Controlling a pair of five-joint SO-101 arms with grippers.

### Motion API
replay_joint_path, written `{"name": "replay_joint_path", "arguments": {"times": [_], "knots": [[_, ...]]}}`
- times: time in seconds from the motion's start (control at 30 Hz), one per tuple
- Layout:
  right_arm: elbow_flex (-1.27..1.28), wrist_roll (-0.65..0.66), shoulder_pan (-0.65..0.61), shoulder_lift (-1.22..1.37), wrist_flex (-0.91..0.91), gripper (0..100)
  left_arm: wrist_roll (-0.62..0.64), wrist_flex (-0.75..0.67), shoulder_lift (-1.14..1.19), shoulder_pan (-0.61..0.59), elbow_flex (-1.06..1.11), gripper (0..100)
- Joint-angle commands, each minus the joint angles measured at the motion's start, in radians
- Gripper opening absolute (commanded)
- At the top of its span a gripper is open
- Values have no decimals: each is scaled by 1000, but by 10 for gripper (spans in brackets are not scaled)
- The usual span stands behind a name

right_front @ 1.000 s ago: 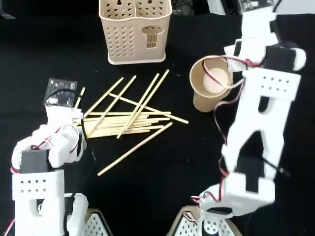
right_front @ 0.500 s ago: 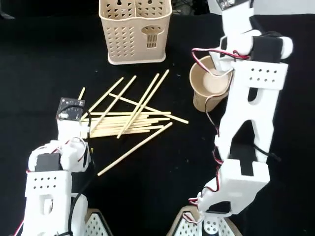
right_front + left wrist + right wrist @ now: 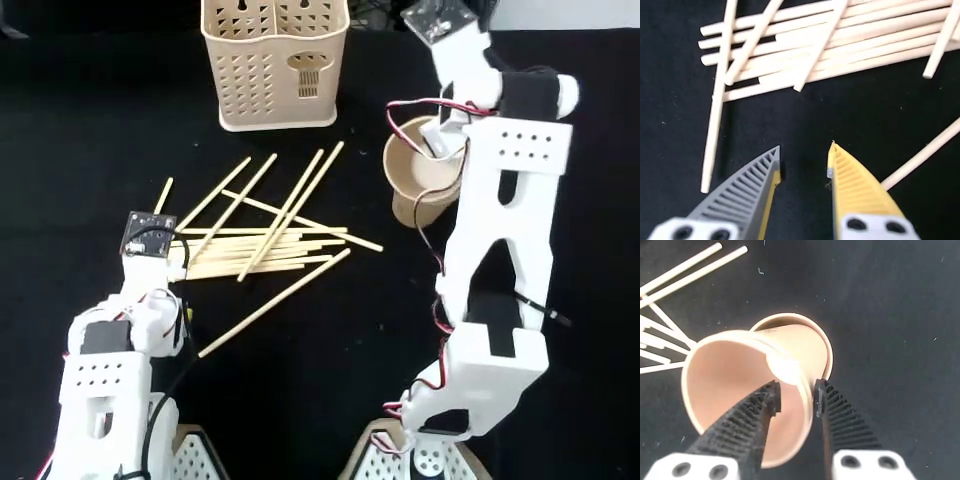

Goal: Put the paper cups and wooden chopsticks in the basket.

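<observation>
Right gripper (image 3: 796, 389) — fingers slightly parted, astride the rim of a tilted paper cup (image 3: 725, 375) leaning on the second cup (image 3: 809, 346), beside the wooden chopsticks (image 3: 255, 248). Best to clamp the wall squarely before lifting toward the basket (image 3: 275, 75). Left gripper (image 3: 804, 150) — fingers spread, empty, just short of the chopsticks

End effector (image 3: 797, 384): jaws apart, astride tilted paper cup (image 3: 725, 385) wall | second cup (image 3: 807, 342) touching, 12 o'clock | chopsticks (image 3: 685, 270) 10 o'clock | black tabletop (image 3: 890, 300)
</observation>
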Motion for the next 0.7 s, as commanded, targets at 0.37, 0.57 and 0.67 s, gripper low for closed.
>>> {"name": "replay_joint_path", "arguments": {"times": [0.37, 0.57, 0.67], "knots": [[10, -97, 127, 2, -150, 12, 60, -69, -15, 1, 24, 164], [7, -152, 130, 77, -110, 27, 58, -68, -15, 1, 24, 164], [1, -152, 127, 94, -92, 143, 57, -66, -15, 1, 24, 164]]}}
